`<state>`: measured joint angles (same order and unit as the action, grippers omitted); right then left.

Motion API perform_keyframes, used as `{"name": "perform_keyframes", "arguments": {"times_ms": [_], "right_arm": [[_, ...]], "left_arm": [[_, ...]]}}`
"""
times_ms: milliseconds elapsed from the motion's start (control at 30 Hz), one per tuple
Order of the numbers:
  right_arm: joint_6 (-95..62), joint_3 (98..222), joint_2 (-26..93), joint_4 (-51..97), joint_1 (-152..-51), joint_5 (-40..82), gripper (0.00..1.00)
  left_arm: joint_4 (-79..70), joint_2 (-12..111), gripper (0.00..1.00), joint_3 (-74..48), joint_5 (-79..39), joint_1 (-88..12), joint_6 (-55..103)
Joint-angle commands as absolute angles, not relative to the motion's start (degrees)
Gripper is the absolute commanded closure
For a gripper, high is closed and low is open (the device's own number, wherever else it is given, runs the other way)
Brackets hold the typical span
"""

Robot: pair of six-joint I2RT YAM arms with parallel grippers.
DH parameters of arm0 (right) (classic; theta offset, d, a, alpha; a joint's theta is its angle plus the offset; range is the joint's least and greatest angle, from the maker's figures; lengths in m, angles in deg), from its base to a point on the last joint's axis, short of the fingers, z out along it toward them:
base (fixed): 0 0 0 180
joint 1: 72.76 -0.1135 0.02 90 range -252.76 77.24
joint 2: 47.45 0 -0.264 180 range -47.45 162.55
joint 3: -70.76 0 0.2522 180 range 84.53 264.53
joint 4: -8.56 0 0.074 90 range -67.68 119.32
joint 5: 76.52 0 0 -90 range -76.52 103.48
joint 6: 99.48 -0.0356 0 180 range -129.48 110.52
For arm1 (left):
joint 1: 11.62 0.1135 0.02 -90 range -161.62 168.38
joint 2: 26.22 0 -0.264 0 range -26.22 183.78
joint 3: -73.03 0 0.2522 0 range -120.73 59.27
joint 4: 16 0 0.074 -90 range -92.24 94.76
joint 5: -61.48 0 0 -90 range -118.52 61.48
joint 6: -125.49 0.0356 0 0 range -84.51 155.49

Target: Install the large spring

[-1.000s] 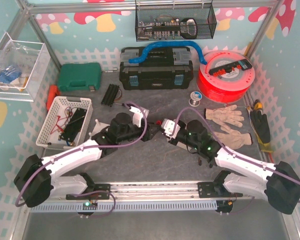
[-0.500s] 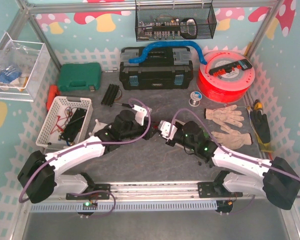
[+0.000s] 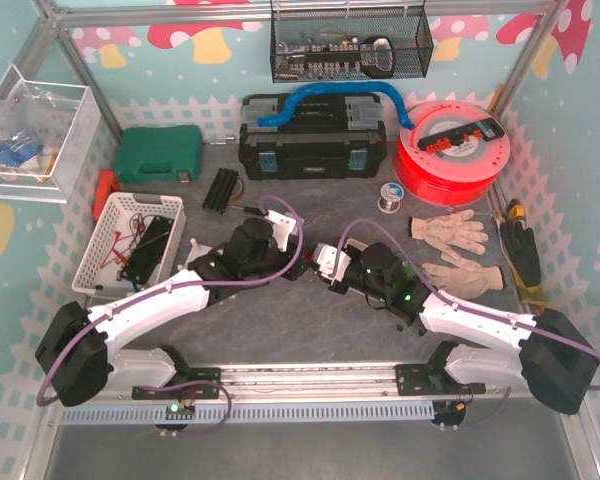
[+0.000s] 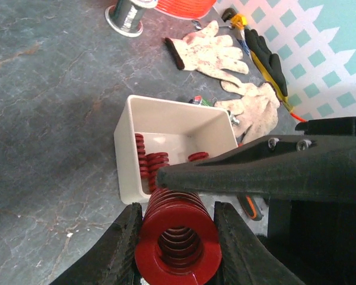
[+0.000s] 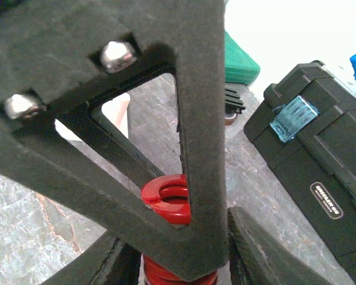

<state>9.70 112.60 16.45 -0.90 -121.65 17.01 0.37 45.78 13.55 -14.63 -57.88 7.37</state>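
Near the middle of the desk [image 3: 280,325], the right end effector [image 5: 178,261] is at the red spring. A white bin [image 4: 126,157] sits mid-frame in the left wrist view. The left end effector [image 4: 178,221] grips the spring [image 4: 178,240], bottom centre there, its far end at the right end effector's fingers. Pushed off-axis, the spring may buckle, slip the fingers [image 4: 123,252] and shoot away.

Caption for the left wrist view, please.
Left gripper holds the large red spring at the right gripper's black fingers, white bin beyond.
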Motion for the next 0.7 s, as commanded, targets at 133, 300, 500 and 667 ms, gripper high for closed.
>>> {"name": "perform_keyframes", "arguments": {"times_ms": [133,300,500,667], "right_arm": [[7.28,112.28,15.41,-1.63,-122.15,15.16,0.28],[0.64,112.50,11.07,-0.14,-122.08,13.17,0.03],[-14.91,112.21,7.43,-1.64,-122.07,-0.39,0.01],[-21.70,117.09,8.96,8.95,-121.95,-10.55,0.01]], "left_arm": [[6.50,43.47,1.00,10.03,-19.73,-57.34,6.62],[11.43,41.59,1.00,8.77,-24.98,-54.93,6.39],[17.27,38.64,1.00,8.24,-31.00,-48.27,6.19],[21.92,38.01,1.00,7.54,-39.10,-40.98,5.81]]}}
